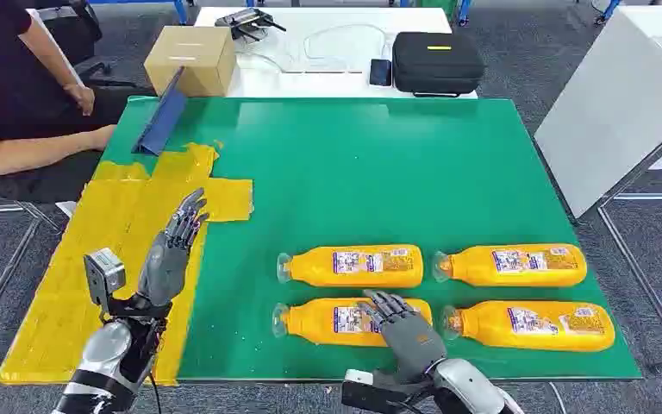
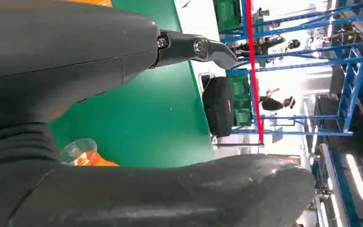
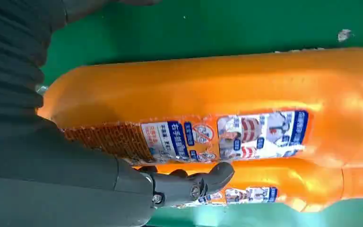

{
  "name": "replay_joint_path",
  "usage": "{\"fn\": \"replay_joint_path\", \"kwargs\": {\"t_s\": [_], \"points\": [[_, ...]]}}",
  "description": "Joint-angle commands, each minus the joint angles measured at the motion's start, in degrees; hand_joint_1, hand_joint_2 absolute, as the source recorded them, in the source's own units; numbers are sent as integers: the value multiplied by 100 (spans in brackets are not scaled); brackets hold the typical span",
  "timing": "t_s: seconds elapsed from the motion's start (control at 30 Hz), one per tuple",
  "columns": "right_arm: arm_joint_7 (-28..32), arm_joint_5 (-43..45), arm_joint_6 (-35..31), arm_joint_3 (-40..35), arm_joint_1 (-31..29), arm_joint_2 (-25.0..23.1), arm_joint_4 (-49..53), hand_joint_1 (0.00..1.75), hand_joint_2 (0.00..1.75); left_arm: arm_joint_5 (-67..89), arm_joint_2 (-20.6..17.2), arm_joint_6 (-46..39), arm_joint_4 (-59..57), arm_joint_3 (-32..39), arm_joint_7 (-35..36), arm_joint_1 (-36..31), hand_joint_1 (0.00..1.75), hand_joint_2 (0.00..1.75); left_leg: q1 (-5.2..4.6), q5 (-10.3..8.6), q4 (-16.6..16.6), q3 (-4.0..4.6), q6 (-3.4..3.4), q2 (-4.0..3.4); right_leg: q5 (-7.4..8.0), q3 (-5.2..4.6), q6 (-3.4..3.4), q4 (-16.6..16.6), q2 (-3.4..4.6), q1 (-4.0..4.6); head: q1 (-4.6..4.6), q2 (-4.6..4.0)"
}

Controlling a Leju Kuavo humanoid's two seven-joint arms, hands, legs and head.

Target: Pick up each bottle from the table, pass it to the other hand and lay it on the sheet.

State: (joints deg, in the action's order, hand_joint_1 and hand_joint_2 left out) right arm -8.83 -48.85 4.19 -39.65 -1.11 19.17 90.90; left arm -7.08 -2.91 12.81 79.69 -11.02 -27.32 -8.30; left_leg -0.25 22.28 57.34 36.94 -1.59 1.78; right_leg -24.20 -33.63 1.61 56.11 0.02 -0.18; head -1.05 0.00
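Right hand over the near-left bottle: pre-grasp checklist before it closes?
1. Right hand over the near-left orange bottle: ok.
2. Fingers closed around the bottle: not ok, they lie on top.
3. Neighbouring bottle behind apart from the target: ok, green mat shows between them.
4. Left hand free to receive: ok, fingers apart and holding nothing.
5. Yellow sheet free for laying: ok.
6. Thumb placement under the bottle: cannot tell.

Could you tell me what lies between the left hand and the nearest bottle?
A strip of the yellow sheet, then bare green mat, separates the left hand from the bottle, per head view.
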Motion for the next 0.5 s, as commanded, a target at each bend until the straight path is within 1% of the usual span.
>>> {"fn": "replay_joint_path", "kwargs": {"t_s": [0.03,0.07,0.1,0.17,0.2,0.27,0.3,0.5], "points": [[-449,-354,881,-557,-164,211,-880,148,175,-13,145,62,-488,-10,68,-239,0,0,5,5,-6,-25,8,-6,-4,32,0,-14,-5,6,0,0],[-563,-602,1001,-685,-213,254,-1069,175,175,-11,175,60,-560,-21,69,-278,0,0,5,4,-6,-25,6,-1,-4,32,0,-13,-8,6,0,0],[-591,-669,998,-671,-194,217,-1210,175,175,-11,180,54,-575,-25,69,-280,0,0,6,6,-9,-36,9,-1,-6,44,0,-19,-13,8,-2,0],[-706,-877,974,-645,-208,147,-1471,175,175,-13,174,38,-551,-14,69,-250,0,0,7,2,-9,-35,7,4,-3,41,-1,-19,-16,8,-2,0],[-717,-910,963,-597,-215,115,-1547,175,175,-29,167,31,-521,6,72,-222,0,0,10,4,-13,-50,10,6,-5,57,-1,-28,-23,11,-2,0],[-733,-956,961,-522,-266,86,-1720,175,175,-69,150,30,-481,38,91,-189,0,0,7,11,-8,-61,4,11,-16,8,5,-20,-18,7,0,0],[-700,-923,983,-503,-294,76,-1793,175,175,-87,146,34,-480,46,99,-189,0,0,11,18,-11,-81,5,10,-23,30,14,-28,-20,11,-2,0],[-637,-854,1031,-467,-363,81,-1939,175,175,-117,147,41,-502,49,110,-215,0,0,9,25,-10,-109,4,25,-34,64,23,-29,-22,8,-2,0]]}}
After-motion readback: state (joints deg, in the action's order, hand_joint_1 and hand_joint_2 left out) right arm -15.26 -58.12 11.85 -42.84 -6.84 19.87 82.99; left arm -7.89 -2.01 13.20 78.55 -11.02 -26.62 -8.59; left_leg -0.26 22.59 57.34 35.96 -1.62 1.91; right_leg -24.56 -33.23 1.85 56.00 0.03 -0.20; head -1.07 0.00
